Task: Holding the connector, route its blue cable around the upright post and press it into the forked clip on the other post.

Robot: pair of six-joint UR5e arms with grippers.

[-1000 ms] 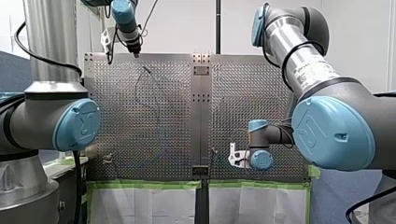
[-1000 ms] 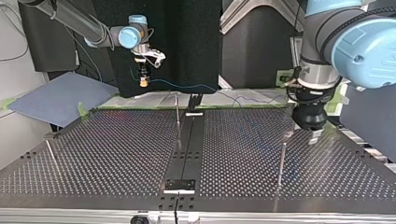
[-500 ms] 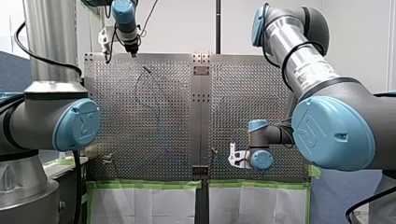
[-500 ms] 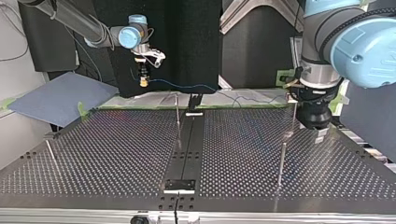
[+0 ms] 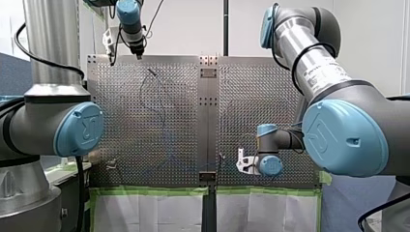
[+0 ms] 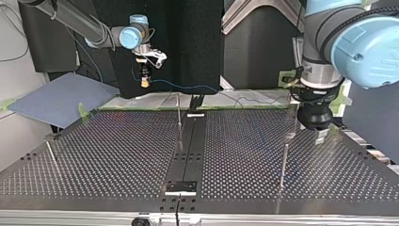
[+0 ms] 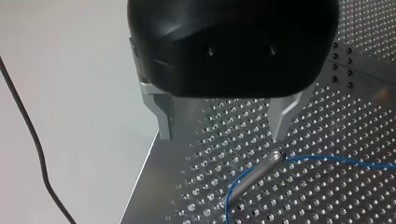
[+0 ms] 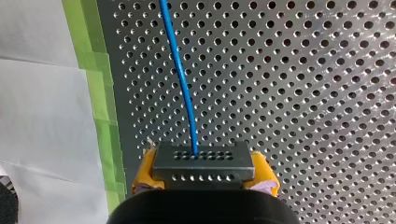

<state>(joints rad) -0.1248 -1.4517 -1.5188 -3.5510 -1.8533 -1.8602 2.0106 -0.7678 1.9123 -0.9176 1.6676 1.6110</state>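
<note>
The right gripper (image 8: 203, 179) is clenched on the connector (image 8: 201, 161) above the table's (image 8: 303, 93) edge lined with green tape (image 8: 100, 93). Its blue cable (image 8: 180, 79) runs to a post (image 7: 254, 172) near another edge, beneath the spread left gripper (image 7: 223, 122). Risk: lost tension would likely let the cable slip off. Perforated metal surface; white wall (image 5: 193, 29).

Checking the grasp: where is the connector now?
In the right wrist view, the connector sits between my right gripper's yellow pads, held above the perforated table near the green tape.

Dark connector (image 8: 203, 164) with straight blue cable (image 8: 181, 79)
</note>
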